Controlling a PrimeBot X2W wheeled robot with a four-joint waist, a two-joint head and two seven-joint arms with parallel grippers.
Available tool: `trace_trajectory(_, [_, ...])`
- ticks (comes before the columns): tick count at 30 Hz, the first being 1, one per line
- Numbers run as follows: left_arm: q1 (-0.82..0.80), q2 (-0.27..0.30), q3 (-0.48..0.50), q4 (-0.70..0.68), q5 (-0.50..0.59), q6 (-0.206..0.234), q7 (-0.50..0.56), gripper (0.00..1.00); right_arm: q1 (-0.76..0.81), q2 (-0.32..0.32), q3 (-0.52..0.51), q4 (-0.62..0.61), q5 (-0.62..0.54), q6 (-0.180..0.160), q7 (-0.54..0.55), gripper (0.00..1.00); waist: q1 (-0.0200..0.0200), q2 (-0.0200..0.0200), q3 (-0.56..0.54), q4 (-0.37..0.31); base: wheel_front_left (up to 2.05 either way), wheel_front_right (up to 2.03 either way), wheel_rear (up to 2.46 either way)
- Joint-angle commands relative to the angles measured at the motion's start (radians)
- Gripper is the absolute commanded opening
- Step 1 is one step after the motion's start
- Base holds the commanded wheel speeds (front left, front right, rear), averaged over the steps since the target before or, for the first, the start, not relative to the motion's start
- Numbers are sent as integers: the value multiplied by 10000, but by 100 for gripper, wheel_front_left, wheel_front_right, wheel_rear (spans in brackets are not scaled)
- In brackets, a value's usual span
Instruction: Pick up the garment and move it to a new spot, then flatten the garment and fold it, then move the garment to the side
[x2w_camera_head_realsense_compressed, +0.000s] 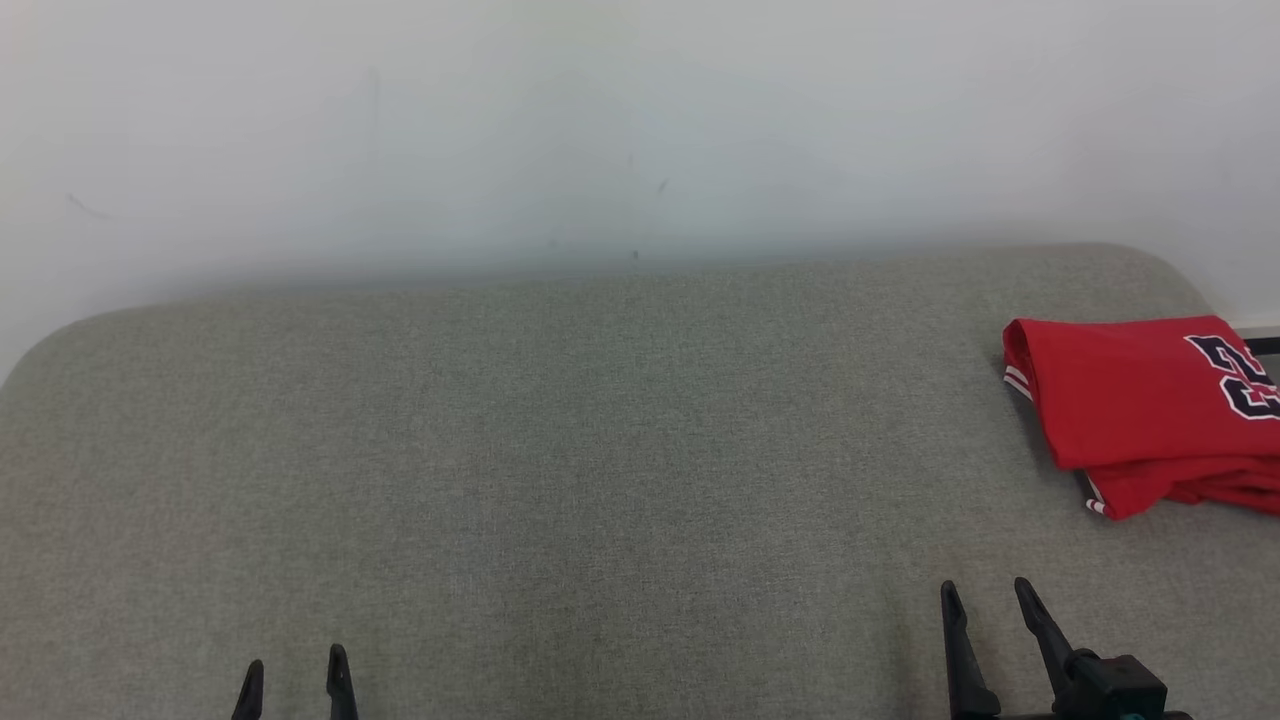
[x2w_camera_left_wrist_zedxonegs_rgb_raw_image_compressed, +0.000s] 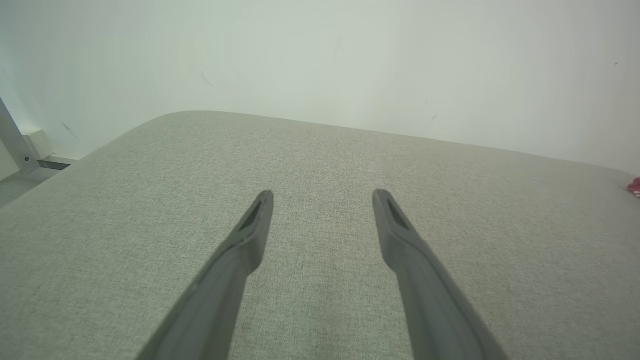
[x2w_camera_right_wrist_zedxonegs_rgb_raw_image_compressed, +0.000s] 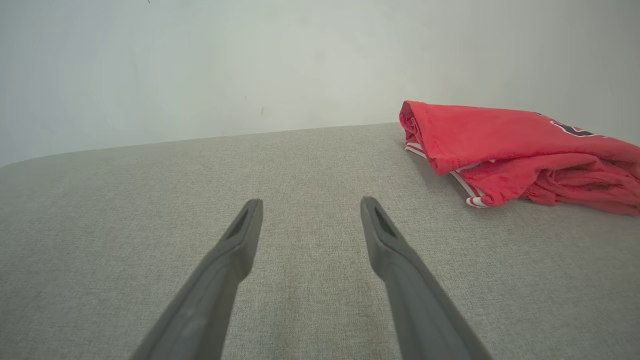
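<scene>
The garment (x2w_camera_head_realsense_compressed: 1140, 410) is a red jersey with dark numbers and white-striped trim, lying folded in a bundle at the far right of the grey padded surface (x2w_camera_head_realsense_compressed: 600, 450). In the right wrist view the garment (x2w_camera_right_wrist_zedxonegs_rgb_raw_image_compressed: 515, 150) lies ahead and to the right of my fingers, apart from them. My right gripper (x2w_camera_head_realsense_compressed: 985, 592) stands open near the front edge, below and left of the garment, holding nothing; it also shows as the right gripper (x2w_camera_right_wrist_zedxonegs_rgb_raw_image_compressed: 310, 204). My left gripper (x2w_camera_head_realsense_compressed: 296, 665) stands open and empty at the lower left, seen as the left gripper (x2w_camera_left_wrist_zedxonegs_rgb_raw_image_compressed: 322, 195) over bare fabric. A red sliver of the garment (x2w_camera_left_wrist_zedxonegs_rgb_raw_image_compressed: 635, 186) shows at the right edge.
A pale wall (x2w_camera_head_realsense_compressed: 600, 130) runs right behind the padded surface, whose back corners are rounded. A metal frame leg (x2w_camera_left_wrist_zedxonegs_rgb_raw_image_compressed: 15, 145) and floor show past the surface's left edge.
</scene>
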Motion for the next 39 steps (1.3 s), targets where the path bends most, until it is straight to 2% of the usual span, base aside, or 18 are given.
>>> trace_trajectory(1, [-25,-8,11,-29,2,34,-21,100,-66,37,19,19,46,-25,-48,100,0,0,8,1,0,0,0])
trace_trajectory(6, [-4,-8,12,-57,-30,68,-21,100,-86,37,39,81,65,-23,-61,100,0,0,26,-15,0,0,0])
trace_trajectory(7, [0,0,0,-34,-27,51,0,0,-44,2,31,72,33,0,-10,0,0,0,27,-15,0,0,0])
trace_trajectory(13, [58,-40,3,496,-107,41,88,0,157,15,7,580,106,2,87,0,0,0,32,-13,0,0,0])
trace_trajectory(28, [-423,-31,179,528,-2844,-167,822,0,-172,15,-38,347,3175,-1,822,0,0,0,61,48,0,0,0])
trace_trajectory(39, [-691,-26,272,532,-4431,-290,1236,0,-342,15,-46,196,4945,-3,1222,0,0,0,82,89,0,0,0])
